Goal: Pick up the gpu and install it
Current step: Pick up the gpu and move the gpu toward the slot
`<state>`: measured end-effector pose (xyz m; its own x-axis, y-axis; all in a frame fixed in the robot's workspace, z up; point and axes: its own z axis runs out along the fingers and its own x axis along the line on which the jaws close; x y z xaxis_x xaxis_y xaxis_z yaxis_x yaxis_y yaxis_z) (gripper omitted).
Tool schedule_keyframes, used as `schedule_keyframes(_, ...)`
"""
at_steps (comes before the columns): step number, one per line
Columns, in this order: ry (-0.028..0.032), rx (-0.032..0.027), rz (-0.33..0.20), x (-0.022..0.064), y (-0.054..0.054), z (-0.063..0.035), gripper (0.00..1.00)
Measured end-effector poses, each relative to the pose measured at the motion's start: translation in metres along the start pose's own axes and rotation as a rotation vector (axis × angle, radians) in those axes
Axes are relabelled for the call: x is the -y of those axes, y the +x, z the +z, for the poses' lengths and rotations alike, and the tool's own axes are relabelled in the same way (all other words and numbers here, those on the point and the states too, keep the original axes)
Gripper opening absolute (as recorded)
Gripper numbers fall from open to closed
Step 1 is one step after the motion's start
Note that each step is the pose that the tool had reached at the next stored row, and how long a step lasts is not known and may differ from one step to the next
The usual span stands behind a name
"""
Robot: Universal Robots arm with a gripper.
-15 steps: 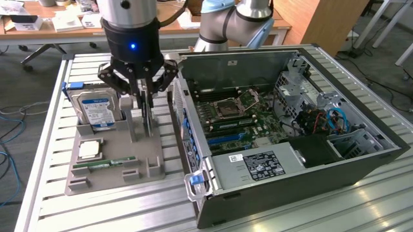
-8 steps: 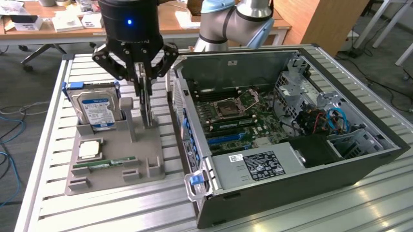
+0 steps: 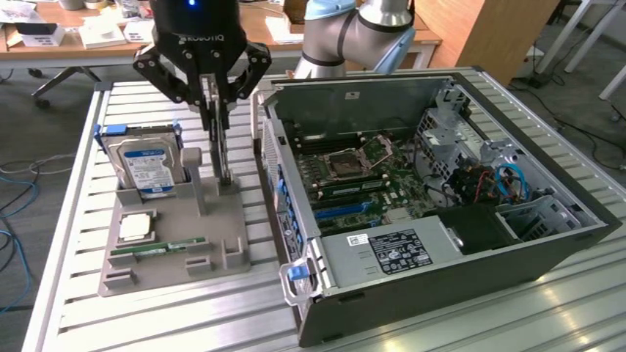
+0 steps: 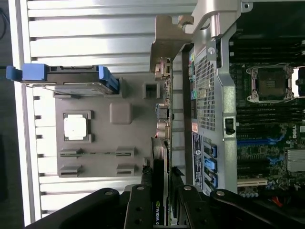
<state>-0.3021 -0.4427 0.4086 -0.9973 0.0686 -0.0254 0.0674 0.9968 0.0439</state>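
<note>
The gpu (image 3: pixel 225 158) is a thin dark card standing on edge in a slot of the grey holder tray (image 3: pixel 166 268), right beside the open computer case (image 3: pixel 440 257). My gripper (image 3: pixel 219 121) comes down from above, with its two fingers shut on the card's upper part. The card's lower end still meets the tray's slot block. In the wrist view the gpu (image 4: pixel 160 143) runs edge-on between my black fingers (image 4: pixel 144 191), and its metal bracket is at the far end. My gripper (image 4: pixel 160 183) clamps it from both sides.
On the tray stand a silver hard drive (image 3: pixel 145 165) in a blue frame, a CPU (image 3: pixel 135 226) and a green RAM stick (image 3: pixel 157 249). The case wall rises close to the card. Inside lies the motherboard (image 3: pixel 362 176) with blue slots (image 4: pixel 252 140).
</note>
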Motion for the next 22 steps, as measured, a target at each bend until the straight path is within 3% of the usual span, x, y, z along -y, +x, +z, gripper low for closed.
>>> schedule_keyframes(15, -0.0001, 0.0001, 0.0, -0.0016, -0.001, -0.0372, 0.26)
schedule_keyframes(22, -0.0002, 0.0, 0.0, -0.0018, -0.001, -0.0396, 0.26)
